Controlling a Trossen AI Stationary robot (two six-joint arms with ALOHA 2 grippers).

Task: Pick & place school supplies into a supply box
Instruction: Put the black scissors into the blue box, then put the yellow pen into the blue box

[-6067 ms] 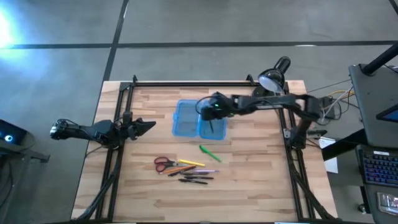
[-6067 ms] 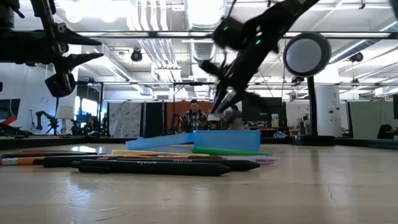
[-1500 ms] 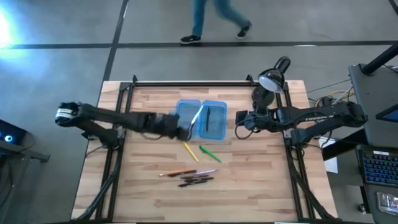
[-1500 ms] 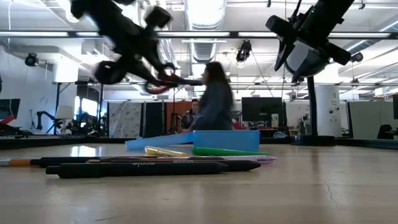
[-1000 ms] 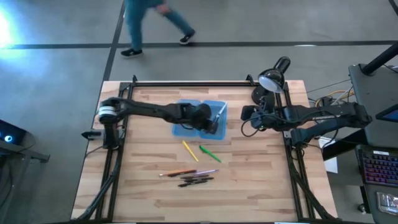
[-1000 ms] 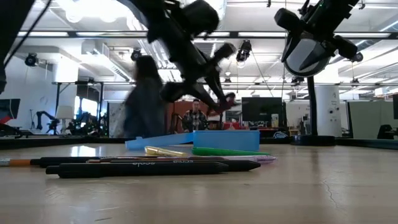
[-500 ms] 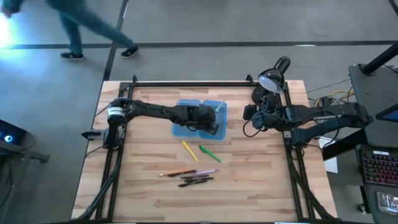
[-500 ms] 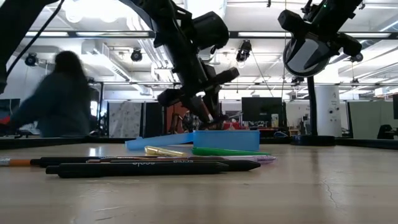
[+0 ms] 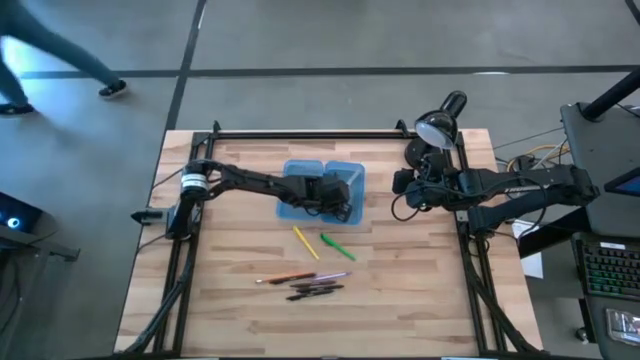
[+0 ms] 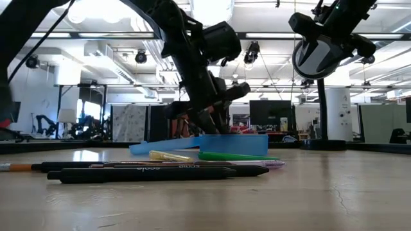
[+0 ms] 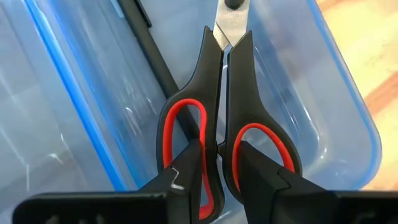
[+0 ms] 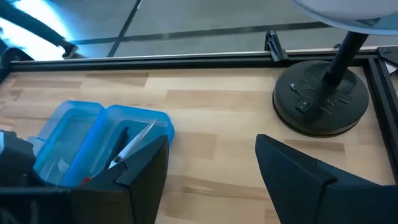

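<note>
Holding the red-handled scissors (image 11: 221,134) clamped in your left gripper (image 11: 217,163) over the supply box (image 9: 292,194), you are leaving pens (image 9: 312,286) on the table (image 9: 420,300); right gripper (image 12: 211,163) is idling open.

In the left wrist view we lose the scissors (image 11: 214,124) at both ends: the blade tips run past the picture's edge and the red-lined handle loops sit partly behind the left gripper's (image 11: 217,171) fingers (image 11: 186,171). A black pen (image 11: 152,53) beneath them is half covered. From above, the left gripper hides much of the supply box (image 9: 298,178). At table height, the box's contents stay out of sight.
</note>
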